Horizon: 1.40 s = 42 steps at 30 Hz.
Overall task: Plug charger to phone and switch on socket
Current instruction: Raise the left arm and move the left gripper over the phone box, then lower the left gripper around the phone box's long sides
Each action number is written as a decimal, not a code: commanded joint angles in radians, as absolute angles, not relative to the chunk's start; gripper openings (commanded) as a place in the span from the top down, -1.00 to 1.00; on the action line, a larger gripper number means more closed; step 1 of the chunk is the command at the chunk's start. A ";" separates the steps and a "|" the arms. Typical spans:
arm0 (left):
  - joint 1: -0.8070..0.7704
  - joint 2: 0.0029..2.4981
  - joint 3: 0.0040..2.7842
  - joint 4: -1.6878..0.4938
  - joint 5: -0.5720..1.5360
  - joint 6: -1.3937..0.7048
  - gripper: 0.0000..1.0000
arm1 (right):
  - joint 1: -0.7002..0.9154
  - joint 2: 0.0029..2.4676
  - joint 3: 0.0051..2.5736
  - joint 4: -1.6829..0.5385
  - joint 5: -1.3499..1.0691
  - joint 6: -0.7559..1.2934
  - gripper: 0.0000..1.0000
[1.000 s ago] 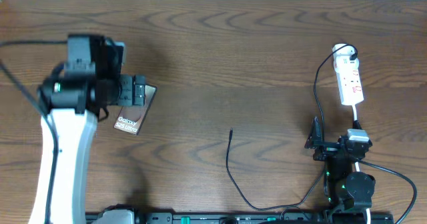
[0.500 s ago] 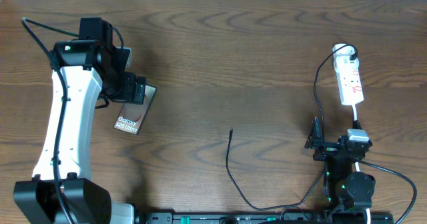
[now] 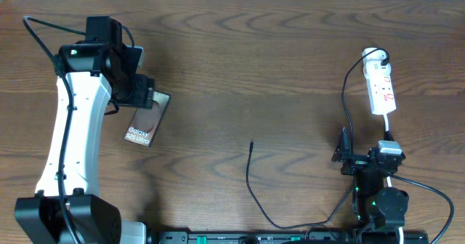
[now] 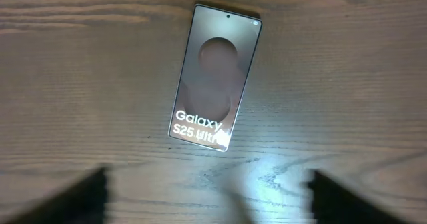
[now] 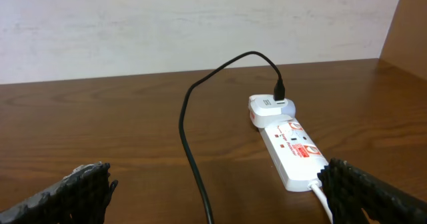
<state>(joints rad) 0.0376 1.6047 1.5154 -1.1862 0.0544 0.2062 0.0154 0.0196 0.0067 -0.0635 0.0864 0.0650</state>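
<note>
- Phone [image 3: 147, 120] lies flat at nine o'clock on the worktop [image 3: 290, 55]; left hand [image 4: 223, 201] hovers above, spread (probably to grasp it).
- Charger [image 3: 249, 179] tip lies near six o'clock; right hand [image 5: 223, 187] spread, empty.

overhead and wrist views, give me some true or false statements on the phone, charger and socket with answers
1. The phone lies flat on the table with its lettering facing up. True.
2. The charger is already plugged into the phone. False: its tip lies loose on the table, well apart from the phone.
3. The left gripper is open near the phone and holds nothing. True.
4. The right gripper is clamped on the socket. False: it is open and empty, and the socket lies apart from it.
5. The charger's other end goes into a white adapter at one end of the socket. True.
</note>
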 commanded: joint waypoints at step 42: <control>0.041 1.924 1.536 -1.113 -0.020 0.366 -0.96 | 0.020 0.020 0.006 -0.067 0.095 0.073 -0.99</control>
